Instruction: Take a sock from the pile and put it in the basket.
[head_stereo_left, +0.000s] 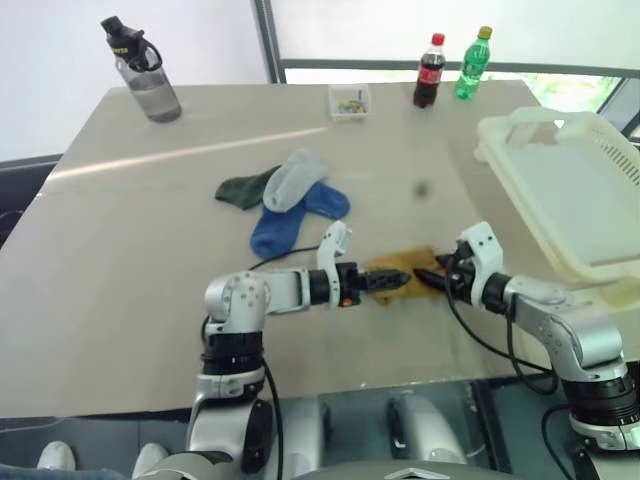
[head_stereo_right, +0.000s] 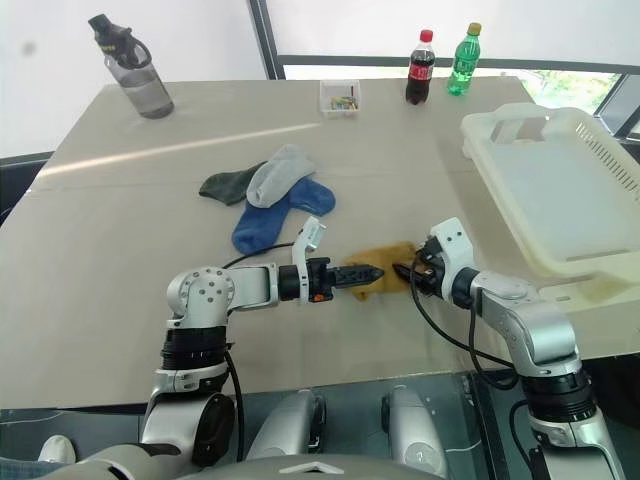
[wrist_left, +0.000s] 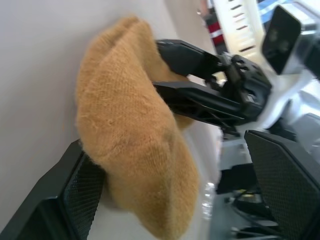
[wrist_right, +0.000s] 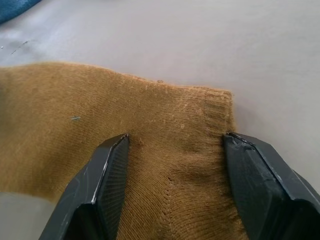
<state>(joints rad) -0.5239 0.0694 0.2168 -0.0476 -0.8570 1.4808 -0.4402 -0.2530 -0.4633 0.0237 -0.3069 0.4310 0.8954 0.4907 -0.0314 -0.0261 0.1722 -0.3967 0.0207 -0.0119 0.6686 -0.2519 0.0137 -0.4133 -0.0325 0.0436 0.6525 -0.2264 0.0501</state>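
While both claws flank mustard sock (head_stereo_left: 402, 272), basket (head_stereo_left: 560, 190) rt

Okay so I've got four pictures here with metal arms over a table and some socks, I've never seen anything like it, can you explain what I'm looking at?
It is a two-armed robot at a table. Two pictures come from cameras in its head, looking down over its arms. The other two come from a camera on each wrist, looking along that arm's black fingers.

On the table lie a pile of socks in blue, grey and dark green, a water bottle, a small clear box and two soft-drink bottles. A cream basket sits on the robot's right.

Both arms meet at a mustard yellow sock. The right tool has its fingers open on either side of the sock's cuff. The left tool is open around the other end.
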